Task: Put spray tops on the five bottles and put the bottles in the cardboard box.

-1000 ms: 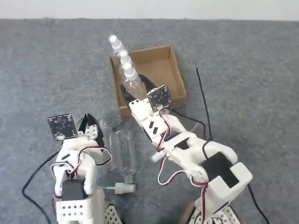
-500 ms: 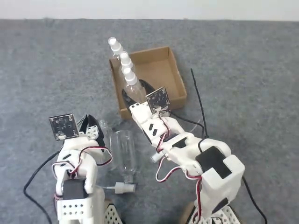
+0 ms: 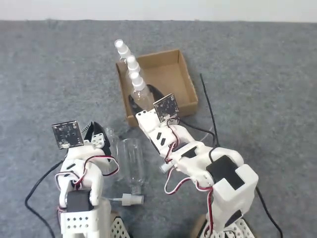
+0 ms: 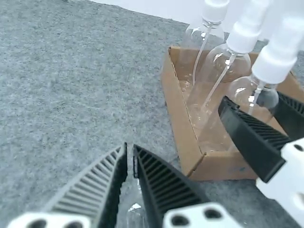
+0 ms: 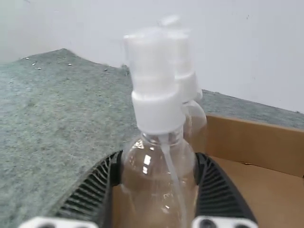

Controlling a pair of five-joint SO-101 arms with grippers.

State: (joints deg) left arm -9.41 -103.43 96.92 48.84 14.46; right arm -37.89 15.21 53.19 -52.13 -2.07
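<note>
Right hand (image 3: pixel 142 99) clamped on capped bottle (image 5: pixel 154 175), upright at near-left corner of cardboard box (image 3: pixel 171 72). Two more capped bottles (image 3: pixel 130 62) in line beyond it. My left hand (image 4: pixel 129 156) nearly closed, empty, over uncapped bottles (image 3: pixel 132 161) lying on bench (image 3: pixel 257 74). Loose spray top (image 3: pixel 131 200) near them.

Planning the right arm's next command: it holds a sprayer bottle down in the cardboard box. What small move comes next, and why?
Probably open the right end effector to release. It grips the clear plastic bottle with a white spray top, which stands upright inside the brown cardboard box, apparently near its floor, so placement looks about done.
</note>
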